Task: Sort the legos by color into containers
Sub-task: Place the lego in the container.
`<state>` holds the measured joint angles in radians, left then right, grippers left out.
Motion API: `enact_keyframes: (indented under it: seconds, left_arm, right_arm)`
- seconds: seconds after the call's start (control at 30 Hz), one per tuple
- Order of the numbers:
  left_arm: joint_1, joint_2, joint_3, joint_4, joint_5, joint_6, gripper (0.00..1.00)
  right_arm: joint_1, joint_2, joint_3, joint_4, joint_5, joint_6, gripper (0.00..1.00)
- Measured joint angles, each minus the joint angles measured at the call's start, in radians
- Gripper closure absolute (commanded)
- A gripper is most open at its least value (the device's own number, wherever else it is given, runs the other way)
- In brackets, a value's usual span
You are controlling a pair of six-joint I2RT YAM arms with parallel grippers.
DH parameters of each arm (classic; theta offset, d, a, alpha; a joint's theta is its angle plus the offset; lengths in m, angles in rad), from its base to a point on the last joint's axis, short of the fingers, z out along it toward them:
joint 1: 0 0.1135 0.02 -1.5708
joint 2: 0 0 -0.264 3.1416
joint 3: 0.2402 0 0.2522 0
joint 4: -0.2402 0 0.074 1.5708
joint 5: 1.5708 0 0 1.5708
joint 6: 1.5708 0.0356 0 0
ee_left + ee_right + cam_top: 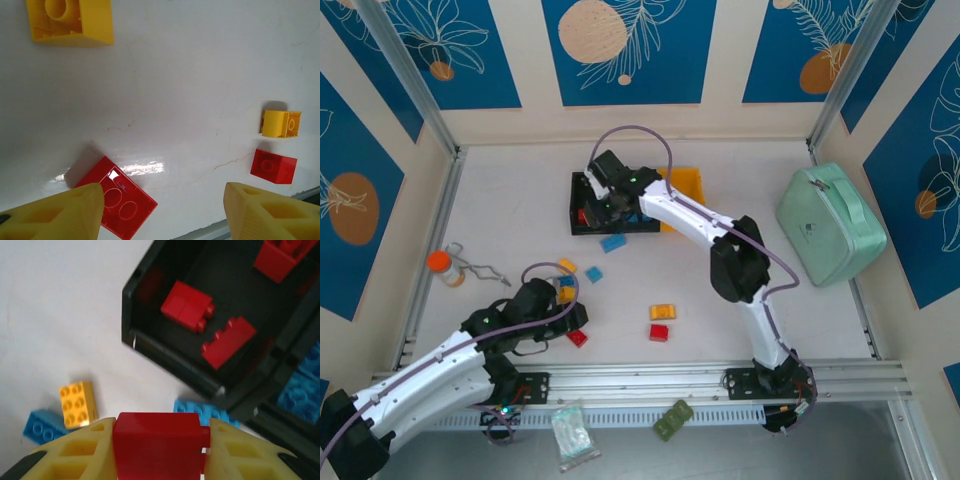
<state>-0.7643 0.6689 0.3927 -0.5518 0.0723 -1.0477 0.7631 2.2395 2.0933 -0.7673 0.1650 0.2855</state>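
Observation:
My right gripper (pixel 160 437) is shut on a red lego (pixel 159 450) and hovers just short of the near wall of a black container (pixel 165 352). That bin holds three red legos (pixel 186 305). The neighbouring black bin has blue legos (pixel 302 390) in it. From above, the right gripper (pixel 604 198) hangs over the black bins (pixel 582 226), with the yellow-orange bin (pixel 687 187) beside them. My left gripper (pixel 165 212) is open low over the table. Its left finger overlaps an upside-down red lego (pixel 120 197), also seen from above (pixel 577 338).
Loose legos lie on the table: blue ones (pixel 613 242) (pixel 593 273), yellow-orange ones and red ones (pixel 659 332). A mint-green case (pixel 830 222) stands at the right. An orange-capped bottle (pixel 444 265) lies at the left.

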Motion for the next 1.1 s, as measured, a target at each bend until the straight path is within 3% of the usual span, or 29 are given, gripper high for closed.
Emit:
enact_keyframes:
  seconds: [0.43, 0.53, 0.7, 1.0, 1.1]
  left_arm:
    - [0.0, -0.014, -0.011, -0.01, 0.0, -0.021, 0.36]
    - [0.0, -0.014, -0.013, -0.01, 0.0, -0.021, 0.36]
    - [0.0, -0.014, -0.016, -0.01, 0.0, -0.021, 0.36]
    - [0.0, -0.013, -0.015, -0.01, -0.001, -0.021, 0.36]
    - [0.0, -0.013, -0.012, -0.014, -0.008, -0.021, 0.36]
  right_arm:
    - [-0.054, 0.38, 0.538, -0.105, 0.007, 0.043, 0.63]
    - [-0.064, 0.399, 0.555, -0.113, 0.007, 0.045, 0.59]
    - [-0.067, 0.4, 0.571, -0.111, 0.012, 0.044, 0.42]
    - [-0.062, 0.396, 0.614, -0.11, 0.019, 0.029, 0.41]
    - [-0.055, 0.355, 0.552, -0.1, 0.019, 0.029, 0.43]
